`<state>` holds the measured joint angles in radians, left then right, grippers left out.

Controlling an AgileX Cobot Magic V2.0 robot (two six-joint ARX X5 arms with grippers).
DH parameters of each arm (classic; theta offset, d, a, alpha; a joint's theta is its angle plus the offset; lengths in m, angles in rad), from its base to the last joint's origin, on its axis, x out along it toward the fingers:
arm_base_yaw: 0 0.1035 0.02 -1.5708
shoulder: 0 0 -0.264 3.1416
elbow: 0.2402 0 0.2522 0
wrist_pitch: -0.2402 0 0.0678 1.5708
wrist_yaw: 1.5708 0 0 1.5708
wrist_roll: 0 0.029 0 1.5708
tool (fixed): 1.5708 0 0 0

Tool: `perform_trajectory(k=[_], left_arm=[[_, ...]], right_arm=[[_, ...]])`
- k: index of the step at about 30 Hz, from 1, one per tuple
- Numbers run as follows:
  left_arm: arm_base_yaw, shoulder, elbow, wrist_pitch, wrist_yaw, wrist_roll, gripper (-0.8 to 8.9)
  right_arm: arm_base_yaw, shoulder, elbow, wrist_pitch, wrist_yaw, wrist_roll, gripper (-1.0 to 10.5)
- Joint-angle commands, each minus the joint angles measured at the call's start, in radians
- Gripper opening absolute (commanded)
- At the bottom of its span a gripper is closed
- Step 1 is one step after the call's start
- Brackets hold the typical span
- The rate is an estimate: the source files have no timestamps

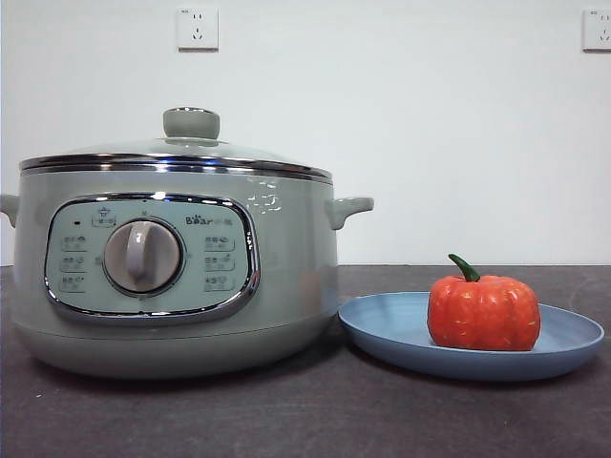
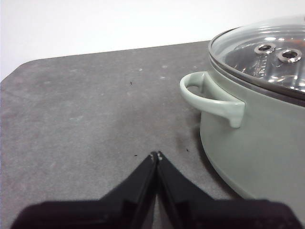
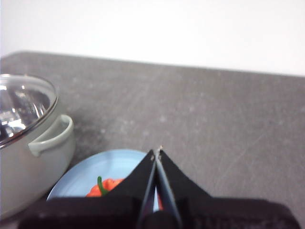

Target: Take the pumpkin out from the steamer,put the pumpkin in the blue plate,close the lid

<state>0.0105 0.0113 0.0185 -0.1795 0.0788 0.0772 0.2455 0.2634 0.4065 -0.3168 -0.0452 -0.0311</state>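
The orange-red pumpkin (image 1: 483,311) with its green stem sits upright on the blue plate (image 1: 382,324), right of the steamer (image 1: 172,277). The glass lid (image 1: 191,143) rests on the steamer, knob up. Neither arm shows in the front view. My left gripper (image 2: 156,154) is shut and empty above the table beside the steamer's side handle (image 2: 212,98); the lid (image 2: 267,52) shows there too. My right gripper (image 3: 156,151) is shut and empty above the blue plate (image 3: 107,164), with the pumpkin (image 3: 105,187) partly hidden behind its jaws.
The dark grey table (image 1: 315,420) runs to a white wall with two sockets (image 1: 197,28). The steamer's handle (image 3: 50,138) is close to the plate's edge.
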Motion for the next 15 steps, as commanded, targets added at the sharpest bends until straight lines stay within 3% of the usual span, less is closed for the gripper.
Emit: perform_trajectory(k=[1,6,15], left_arm=[[0.004,-0.002,-0.016,0.002,0.001,-0.01,-0.03],[0.004,-0.002,-0.016,0.002,0.001,-0.01,-0.03],[0.004,-0.002,-0.016,0.002,0.001,-0.01,-0.03]], right_arm=[[-0.082,-0.066,-0.118,0.057,-0.035,-0.014,-0.2],[-0.153,-0.167,-0.299,0.171,-0.034,-0.011,-0.2],[-0.167,-0.263,-0.399,0.137,-0.03,-0.006,-0.2]])
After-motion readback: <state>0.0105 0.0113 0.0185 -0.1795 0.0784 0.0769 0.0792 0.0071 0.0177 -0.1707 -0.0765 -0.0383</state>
